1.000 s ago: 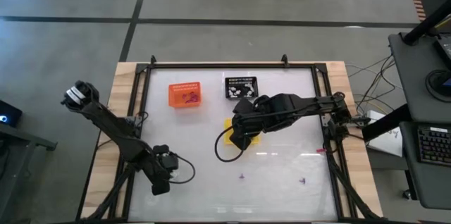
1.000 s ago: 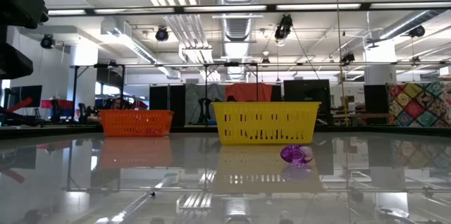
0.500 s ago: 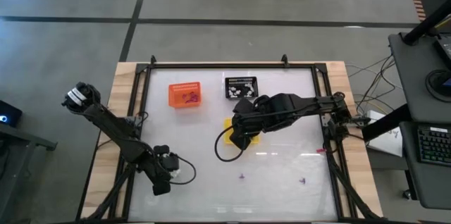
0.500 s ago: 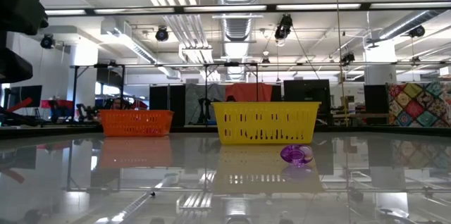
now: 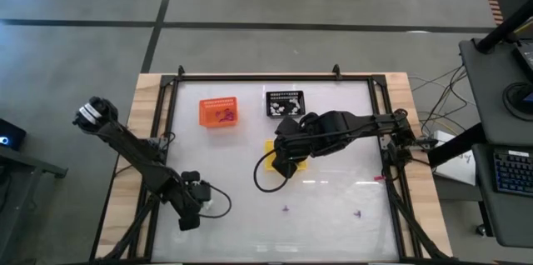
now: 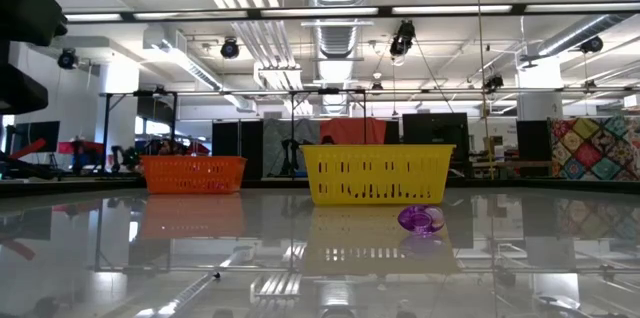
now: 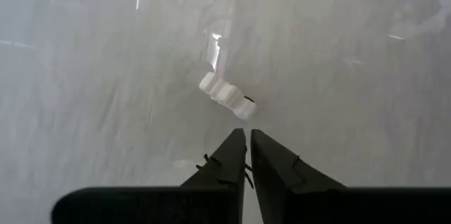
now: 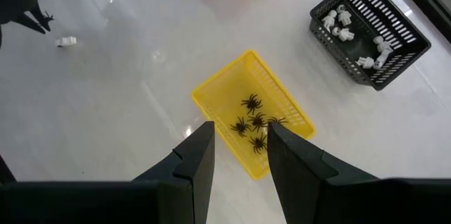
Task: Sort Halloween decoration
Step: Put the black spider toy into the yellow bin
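The left gripper (image 7: 246, 134) sits low over the tabletop (image 5: 333, 202) near its front-left corner, jaws drawn together with only a thin slit between the fingertips and a black spider pinched between them. Just beyond the tips lies a white piece (image 7: 227, 95), a short lumpy bar whose long axis runs slantwise across the line of the fingers, its nearer end almost at the tips but apart from them. In the high view it shows as a pale speck (image 5: 208, 201) just beside that gripper, on the side toward the table's middle.

The right gripper (image 8: 241, 134) hangs above the yellow basket (image 8: 224, 86) at the table's centre, jaws apart and holding nothing. Several black spiders (image 8: 254, 122) lie in that basket. The black basket (image 5: 284, 102) at the back edge holds white pieces (image 8: 340, 23); the orange basket (image 5: 219, 112) to its left holds purple ones.

Two purple pieces (image 5: 286, 209) rest loose near the front edge, well apart from each other, with bare surface around them. One purple piece (image 6: 421, 219) shows in the low view in front of the yellow basket. The front half of the tabletop is otherwise open.
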`<state>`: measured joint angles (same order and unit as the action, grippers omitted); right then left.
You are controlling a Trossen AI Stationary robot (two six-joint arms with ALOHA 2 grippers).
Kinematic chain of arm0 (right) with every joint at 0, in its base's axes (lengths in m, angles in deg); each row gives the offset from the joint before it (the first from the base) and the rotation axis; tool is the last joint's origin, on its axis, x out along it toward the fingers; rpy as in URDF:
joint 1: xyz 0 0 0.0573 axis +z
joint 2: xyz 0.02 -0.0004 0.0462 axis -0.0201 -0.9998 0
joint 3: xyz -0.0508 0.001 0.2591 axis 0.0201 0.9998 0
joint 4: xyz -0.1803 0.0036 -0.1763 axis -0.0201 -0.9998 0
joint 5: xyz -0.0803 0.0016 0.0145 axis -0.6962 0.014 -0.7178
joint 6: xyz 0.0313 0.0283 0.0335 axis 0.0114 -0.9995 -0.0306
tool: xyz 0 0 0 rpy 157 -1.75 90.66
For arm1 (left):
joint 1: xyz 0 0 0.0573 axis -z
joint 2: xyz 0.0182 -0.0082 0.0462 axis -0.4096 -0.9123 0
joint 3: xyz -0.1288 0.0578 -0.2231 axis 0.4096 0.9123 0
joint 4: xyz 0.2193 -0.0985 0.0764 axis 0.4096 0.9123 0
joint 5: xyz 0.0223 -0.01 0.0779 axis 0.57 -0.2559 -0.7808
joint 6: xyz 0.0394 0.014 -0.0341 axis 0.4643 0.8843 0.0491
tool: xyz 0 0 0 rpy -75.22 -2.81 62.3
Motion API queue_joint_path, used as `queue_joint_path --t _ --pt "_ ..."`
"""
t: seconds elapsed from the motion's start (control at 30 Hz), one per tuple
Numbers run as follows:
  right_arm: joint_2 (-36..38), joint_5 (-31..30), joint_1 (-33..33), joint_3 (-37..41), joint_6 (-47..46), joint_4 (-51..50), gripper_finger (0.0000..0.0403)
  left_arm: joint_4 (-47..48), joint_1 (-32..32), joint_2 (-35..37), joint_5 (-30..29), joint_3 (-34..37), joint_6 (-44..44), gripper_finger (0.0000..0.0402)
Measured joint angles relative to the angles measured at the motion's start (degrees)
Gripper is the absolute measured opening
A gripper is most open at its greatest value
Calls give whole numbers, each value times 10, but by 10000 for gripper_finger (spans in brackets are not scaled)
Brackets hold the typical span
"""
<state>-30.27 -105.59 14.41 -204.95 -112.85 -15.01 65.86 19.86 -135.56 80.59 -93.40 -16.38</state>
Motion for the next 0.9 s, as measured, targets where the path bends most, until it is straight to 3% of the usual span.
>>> queue_joint_path --t 0.37,0.7,0.9 --pt "0 0 0 0 20 0 121 -4 -65 45 -13 0 46 0" --pt "0 -30 0 0 18 -3 121 -65 -227 105 -22 0 209 0" --pt "0 -59 -2 0 -14 -3 121 -156 -336 123 -3 0 321 0"
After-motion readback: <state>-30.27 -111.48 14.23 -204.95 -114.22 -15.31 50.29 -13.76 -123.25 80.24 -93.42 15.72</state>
